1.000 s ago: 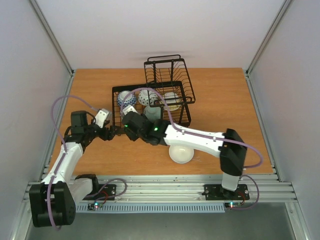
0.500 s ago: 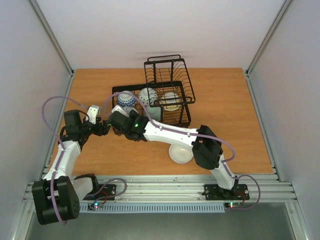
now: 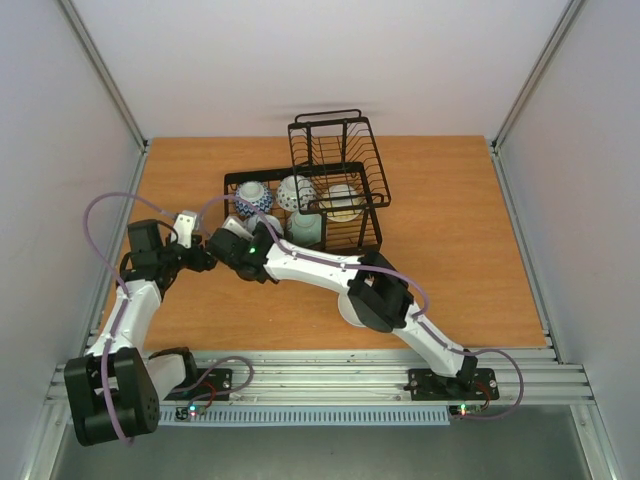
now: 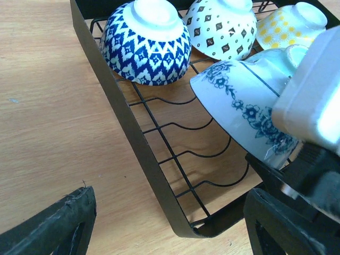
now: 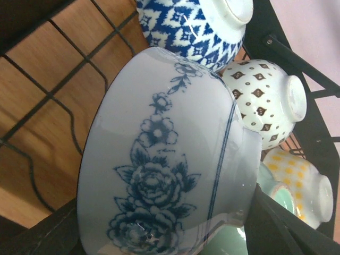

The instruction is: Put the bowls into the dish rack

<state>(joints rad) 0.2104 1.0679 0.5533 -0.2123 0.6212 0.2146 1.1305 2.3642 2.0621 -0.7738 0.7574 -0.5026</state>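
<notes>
My right gripper (image 5: 164,236) is shut on a white bowl with blue flowers (image 5: 164,159), gripped between its rim and its foot. That bowl (image 4: 239,106) hangs tilted over the wire floor at the near left end of the black dish rack (image 4: 106,90). Upside down in the rack sit a blue zigzag bowl (image 4: 146,45), a diamond-patterned bowl (image 4: 223,26), a yellow-dotted bowl (image 4: 289,24) and a pale green bowl (image 4: 276,56). My left gripper (image 4: 170,234) stands open and empty, its jaws above and left of the rack's near left corner (image 3: 230,250).
A cream bowl (image 3: 352,312) rests on the wooden table in front of the rack, half hidden under my right arm (image 3: 320,268). The raised smaller basket (image 3: 335,150) stands at the rack's back right. Grey walls close in both sides.
My right arm has lowered and turned the flowered bowl at the rack's left end. The left arm drew back a little to the left.
</notes>
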